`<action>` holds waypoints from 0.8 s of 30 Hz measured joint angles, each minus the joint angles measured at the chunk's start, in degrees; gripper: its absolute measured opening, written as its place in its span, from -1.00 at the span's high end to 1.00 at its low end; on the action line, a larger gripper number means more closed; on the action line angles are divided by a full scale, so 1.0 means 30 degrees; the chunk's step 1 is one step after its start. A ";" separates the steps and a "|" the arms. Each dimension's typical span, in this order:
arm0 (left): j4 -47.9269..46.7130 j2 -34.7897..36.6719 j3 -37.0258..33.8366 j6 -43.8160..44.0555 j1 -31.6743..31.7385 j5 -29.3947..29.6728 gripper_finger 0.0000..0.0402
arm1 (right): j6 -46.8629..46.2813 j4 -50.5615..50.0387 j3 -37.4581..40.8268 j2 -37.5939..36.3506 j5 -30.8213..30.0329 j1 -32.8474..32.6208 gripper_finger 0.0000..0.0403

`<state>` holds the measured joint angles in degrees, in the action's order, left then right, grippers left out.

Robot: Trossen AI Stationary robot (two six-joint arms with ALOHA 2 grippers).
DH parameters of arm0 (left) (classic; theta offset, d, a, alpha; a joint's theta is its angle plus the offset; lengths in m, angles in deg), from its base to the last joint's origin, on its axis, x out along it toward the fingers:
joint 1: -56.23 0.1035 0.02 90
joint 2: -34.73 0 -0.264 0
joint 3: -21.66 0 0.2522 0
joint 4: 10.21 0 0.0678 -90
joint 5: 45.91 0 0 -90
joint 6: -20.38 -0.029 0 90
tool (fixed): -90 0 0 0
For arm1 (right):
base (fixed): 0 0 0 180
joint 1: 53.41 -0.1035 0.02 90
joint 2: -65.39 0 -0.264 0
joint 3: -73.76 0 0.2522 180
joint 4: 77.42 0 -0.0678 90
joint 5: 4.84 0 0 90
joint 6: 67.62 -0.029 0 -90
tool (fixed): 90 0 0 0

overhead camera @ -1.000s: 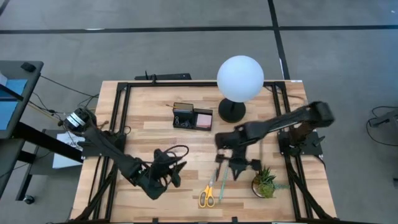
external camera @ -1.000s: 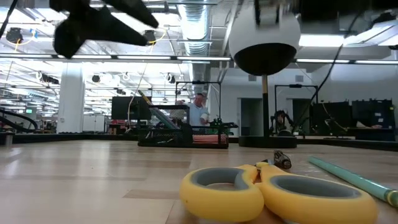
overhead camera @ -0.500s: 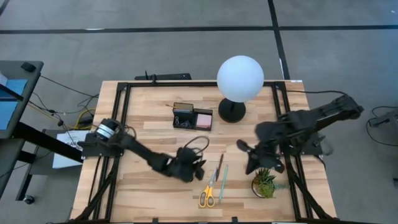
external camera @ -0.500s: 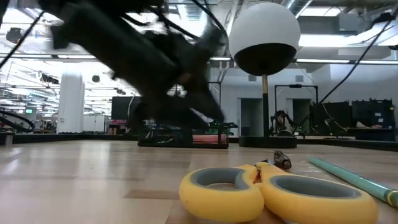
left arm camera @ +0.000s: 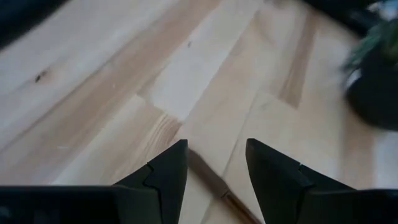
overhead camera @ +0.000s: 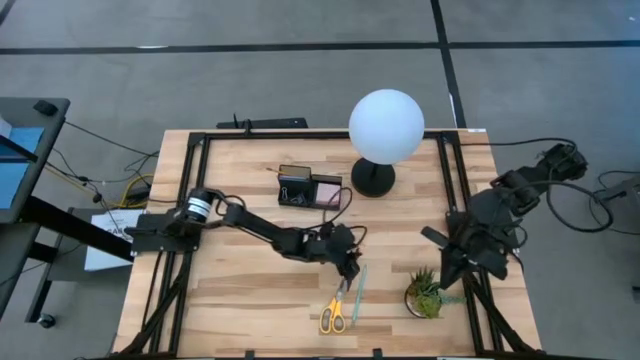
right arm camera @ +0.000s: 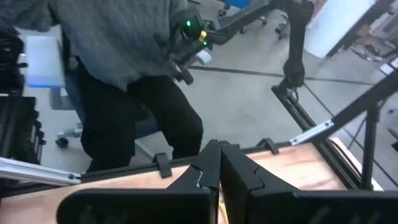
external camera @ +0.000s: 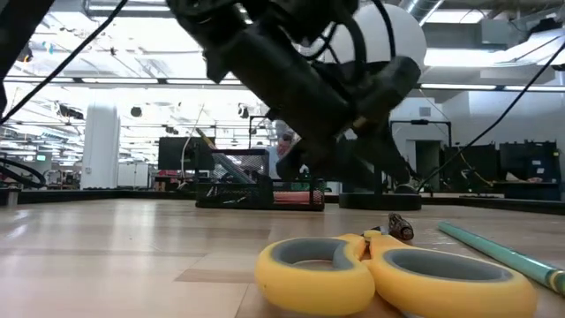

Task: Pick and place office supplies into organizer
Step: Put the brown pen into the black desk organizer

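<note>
My left gripper [overhead camera: 349, 266] reaches to the table's middle and is open. In the left wrist view its fingers [left arm camera: 166, 173] stand on either side of a dark pencil [left arm camera: 210, 180] lying flat on the wood. I cannot see any touch. Just nearer lie the teal pen [overhead camera: 358, 292] and the yellow-handled scissors [overhead camera: 332, 314], both flat on the table. The black organizer [overhead camera: 297, 187] stands farther back with a pink pad [overhead camera: 327, 191] in its tray. My right gripper [right arm camera: 219, 163] is shut and empty, drawn back near the table's right edge [overhead camera: 432, 240].
A white globe lamp [overhead camera: 386, 125] stands right of the organizer. A small green potted plant [overhead camera: 427, 293] sits right of the pen, below my right gripper. A seated person [right arm camera: 118, 68] shows beyond the table in the right wrist view. Bare wood lies at the near left.
My left gripper has swept from the table's near left toward the right and come down over the dark pencil. My right gripper has pulled away from the pencil area toward the table's right edge. The pencil, pen and scissors have stayed put.
</note>
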<state>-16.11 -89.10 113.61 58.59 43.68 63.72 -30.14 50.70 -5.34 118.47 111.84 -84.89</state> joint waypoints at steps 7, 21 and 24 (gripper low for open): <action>-0.4802 -0.1522 0.2689 0.1726 0.0019 0.0099 0.21 | -0.0009 -0.0117 0.0006 0.0233 -0.0014 -0.0730 1.00; -0.7887 -0.1293 0.3110 0.2457 -0.0003 0.0189 0.21 | -0.0192 -0.0303 0.0015 0.0555 -0.1074 -0.0853 1.00; -0.8550 -0.1076 0.3052 0.2494 -0.0003 0.0022 0.21 | -0.0949 -0.0364 0.0015 0.0555 -0.1395 -0.0853 1.00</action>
<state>-41.76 -92.33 122.77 66.07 43.67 63.79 -32.98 49.61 -5.30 120.14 107.65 -87.45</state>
